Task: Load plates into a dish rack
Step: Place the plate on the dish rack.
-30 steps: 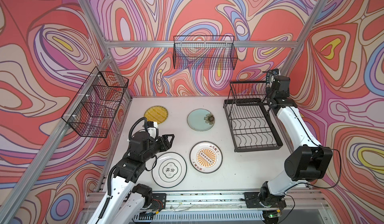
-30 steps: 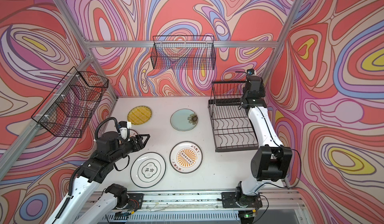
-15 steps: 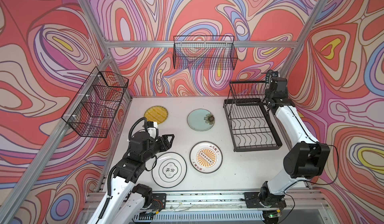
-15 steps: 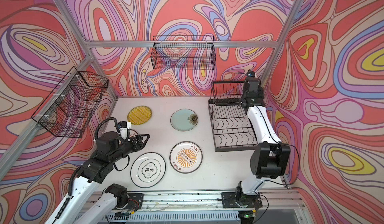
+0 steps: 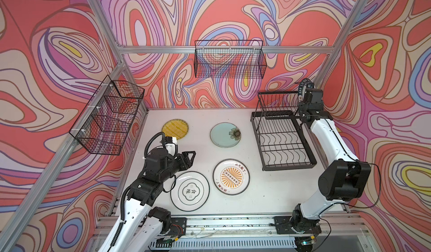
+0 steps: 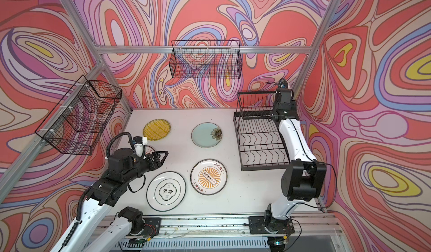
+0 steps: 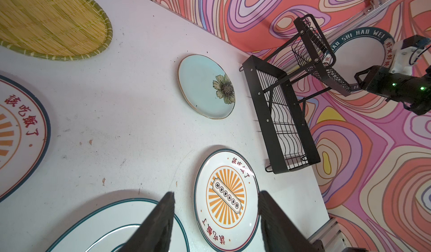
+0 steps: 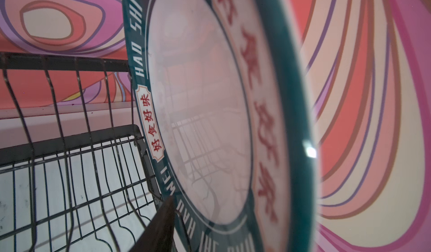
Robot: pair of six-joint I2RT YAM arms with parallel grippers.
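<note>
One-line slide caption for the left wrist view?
Open left gripper amid flat-lying plates; lettered plate upright at the dish rack's upper tier.

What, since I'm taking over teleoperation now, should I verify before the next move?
1. Lettered plate upright at the dish rack's upper tier: ok.
2. That plate seated in a slot: cannot tell.
3. Right gripper clear of it: not ok.
4. Left gripper open, empty: ok.
5. Every plate racked: not ok; sunburst plate and others lie flat on the table.
</note>
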